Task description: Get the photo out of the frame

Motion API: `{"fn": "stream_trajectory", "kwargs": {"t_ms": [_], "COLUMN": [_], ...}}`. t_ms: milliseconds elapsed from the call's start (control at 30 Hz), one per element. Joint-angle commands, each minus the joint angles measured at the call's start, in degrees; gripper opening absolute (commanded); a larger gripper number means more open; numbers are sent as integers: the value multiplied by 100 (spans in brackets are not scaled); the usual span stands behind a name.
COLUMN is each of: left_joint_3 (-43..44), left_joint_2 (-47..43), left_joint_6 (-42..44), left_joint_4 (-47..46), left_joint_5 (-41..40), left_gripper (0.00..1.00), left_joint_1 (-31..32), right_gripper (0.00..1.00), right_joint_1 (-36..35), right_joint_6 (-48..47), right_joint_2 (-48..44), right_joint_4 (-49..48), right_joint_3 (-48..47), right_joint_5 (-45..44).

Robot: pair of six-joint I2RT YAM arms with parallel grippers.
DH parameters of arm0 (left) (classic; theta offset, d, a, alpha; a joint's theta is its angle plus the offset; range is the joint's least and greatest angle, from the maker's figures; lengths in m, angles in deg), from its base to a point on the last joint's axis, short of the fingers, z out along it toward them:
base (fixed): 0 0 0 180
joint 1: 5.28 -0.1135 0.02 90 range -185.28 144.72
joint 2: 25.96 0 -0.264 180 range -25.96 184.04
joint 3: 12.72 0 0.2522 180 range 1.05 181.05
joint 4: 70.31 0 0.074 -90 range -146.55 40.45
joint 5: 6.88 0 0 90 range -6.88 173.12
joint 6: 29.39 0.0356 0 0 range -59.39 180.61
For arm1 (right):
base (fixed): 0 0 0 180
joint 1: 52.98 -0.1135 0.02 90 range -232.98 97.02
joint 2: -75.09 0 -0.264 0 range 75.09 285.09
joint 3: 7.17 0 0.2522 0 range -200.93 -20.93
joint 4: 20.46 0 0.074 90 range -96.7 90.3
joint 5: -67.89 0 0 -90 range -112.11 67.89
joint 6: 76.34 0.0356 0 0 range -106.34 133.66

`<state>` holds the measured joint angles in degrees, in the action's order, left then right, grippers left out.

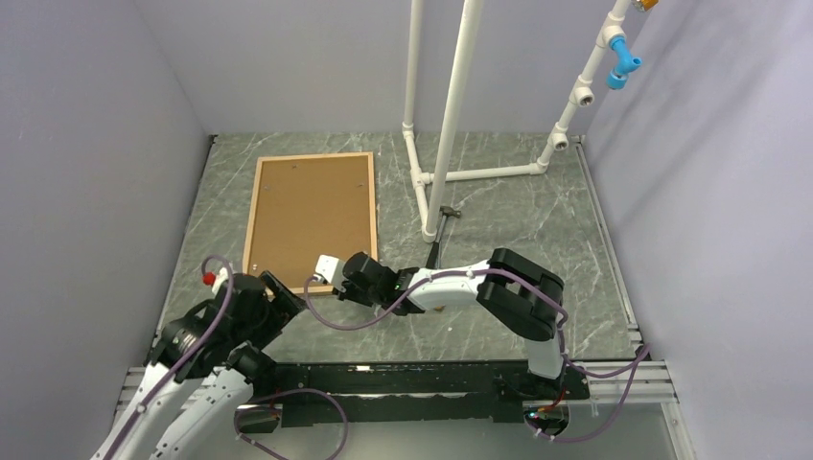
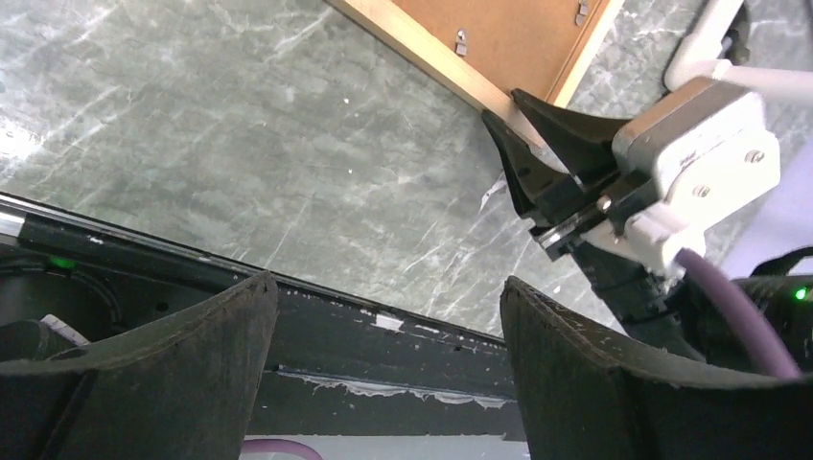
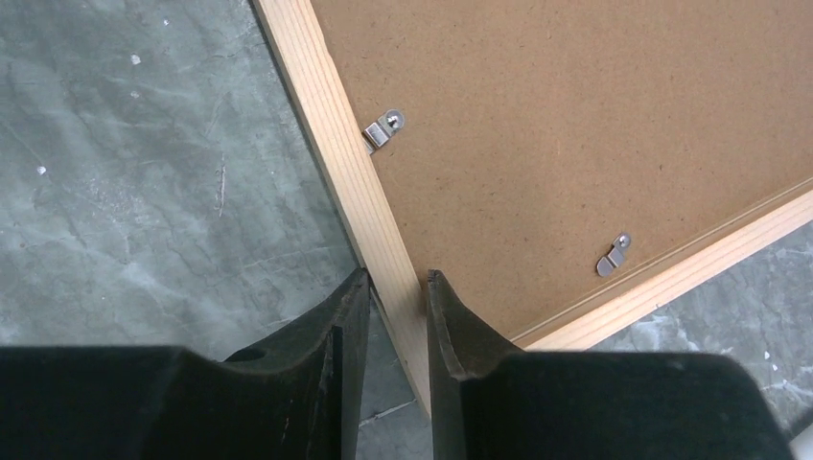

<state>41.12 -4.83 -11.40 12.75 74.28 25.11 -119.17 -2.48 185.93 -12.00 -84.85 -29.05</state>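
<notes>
Surface: grey marbled, carries everything. Frame lies face down at left-centre, brown backing board uppermost; photo not in view, judged to sit under that board. Right gripper: jaws closed across the wooden rail at the near corner, pinching it. Left gripper: jaws spread wide, nothing between them, hovering above the near edge of the surface, just beside the right one. 2 metal turn-clips sit at the board's edge here. Judgement: pinch wood only, hold the frame flat and steady, free every clip before lifting the board. No brand, label or legible writing seen
</notes>
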Motion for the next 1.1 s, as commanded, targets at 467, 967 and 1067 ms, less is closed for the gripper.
{"fn": "stream_trajectory", "kwargs": {"t_ms": [467,967,1067], "left_joint_3": [5,-346,-210], "left_joint_2": [1102,1644,1795], "left_joint_6": [1034,2090,2507], "left_joint_4": [-1057,-1771,-1736], "left_joint_5": [326,989,902], "left_gripper": [98,97,97], "left_joint_1": [-1204,-2626,-2668], "right_gripper": [6,0,0], "right_joint_1": [-25,-22,23], "right_joint_6": [107,-198,-455], "right_joint_2": [-288,-498,-519], "right_joint_4": [-261,-333,63], "right_joint_3": [312,615,610], "right_joint_5": [1033,1577,2029]}}
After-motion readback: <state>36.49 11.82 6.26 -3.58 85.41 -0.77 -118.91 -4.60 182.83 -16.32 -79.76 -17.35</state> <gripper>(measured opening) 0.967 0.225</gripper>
